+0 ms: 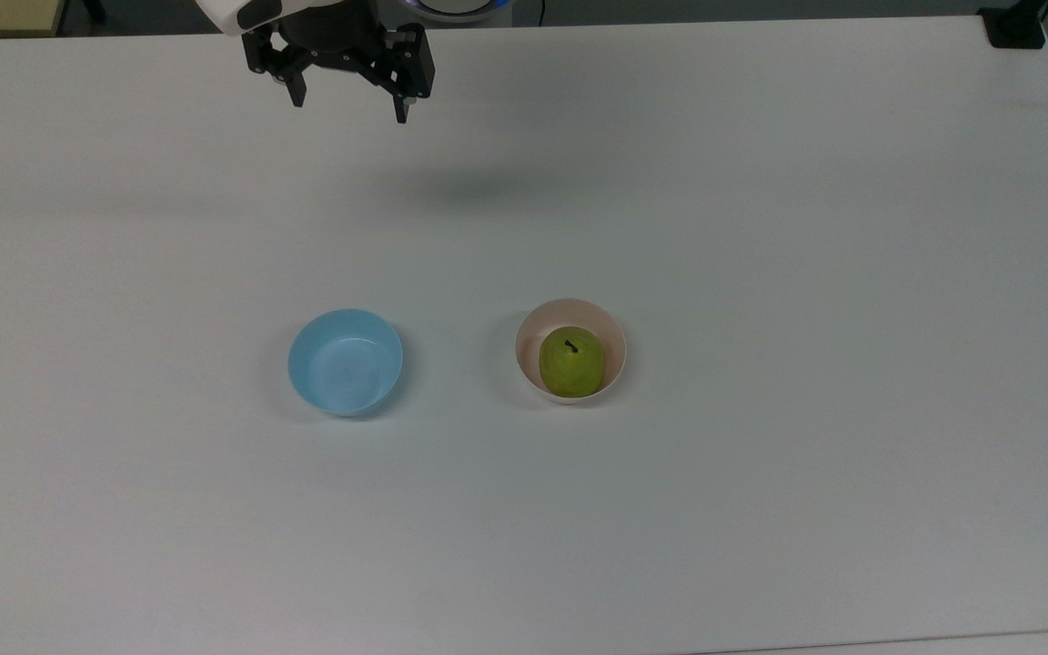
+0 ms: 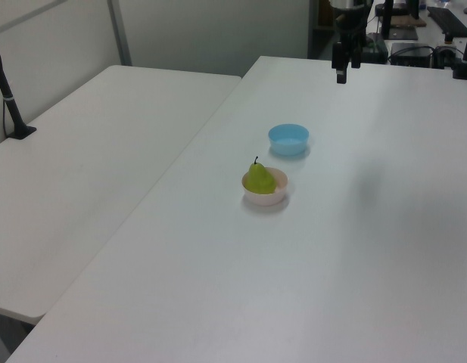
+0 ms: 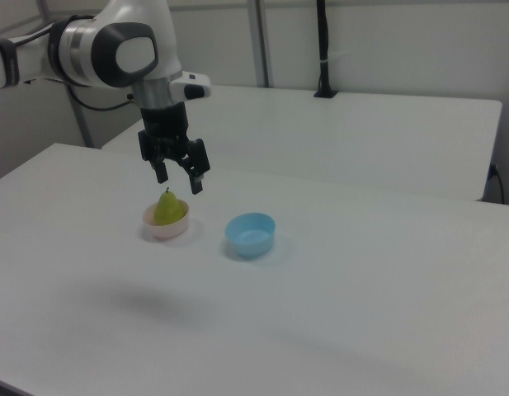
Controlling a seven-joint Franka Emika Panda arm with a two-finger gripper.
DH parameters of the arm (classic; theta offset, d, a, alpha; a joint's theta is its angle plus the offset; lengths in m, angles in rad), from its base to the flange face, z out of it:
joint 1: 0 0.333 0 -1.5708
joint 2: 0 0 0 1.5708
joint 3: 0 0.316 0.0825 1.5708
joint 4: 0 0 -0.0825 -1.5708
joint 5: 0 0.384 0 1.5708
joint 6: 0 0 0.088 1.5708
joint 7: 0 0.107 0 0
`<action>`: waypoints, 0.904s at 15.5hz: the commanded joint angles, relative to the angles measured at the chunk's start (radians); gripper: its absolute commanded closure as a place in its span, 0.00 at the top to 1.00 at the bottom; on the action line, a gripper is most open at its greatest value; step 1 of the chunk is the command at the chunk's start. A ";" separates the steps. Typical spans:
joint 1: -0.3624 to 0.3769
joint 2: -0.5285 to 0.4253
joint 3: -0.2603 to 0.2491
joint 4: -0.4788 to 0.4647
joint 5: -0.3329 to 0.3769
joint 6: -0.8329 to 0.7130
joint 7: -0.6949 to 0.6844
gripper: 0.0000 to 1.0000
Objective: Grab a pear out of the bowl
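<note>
Pear [image 1: 569,362] inside pink bowl [image 1: 614,338]

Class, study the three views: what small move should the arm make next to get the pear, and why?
Probably carry the gripper across the table until it hangs over the pink bowl. Its jaws stand open and high near the table's far edge in the top view, while the pear sits stem up in that bowl, beside the blue bowl.

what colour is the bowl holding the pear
Pale pink bowl, clearest in the top view.
</note>
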 commanded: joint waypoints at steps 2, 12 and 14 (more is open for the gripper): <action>-0.003 -0.024 0.005 -0.016 -0.018 -0.002 -0.001 1.00; 0.083 0.045 -0.076 0.023 -0.011 0.036 -0.019 1.00; 0.167 0.098 -0.142 0.061 0.003 0.076 -0.036 1.00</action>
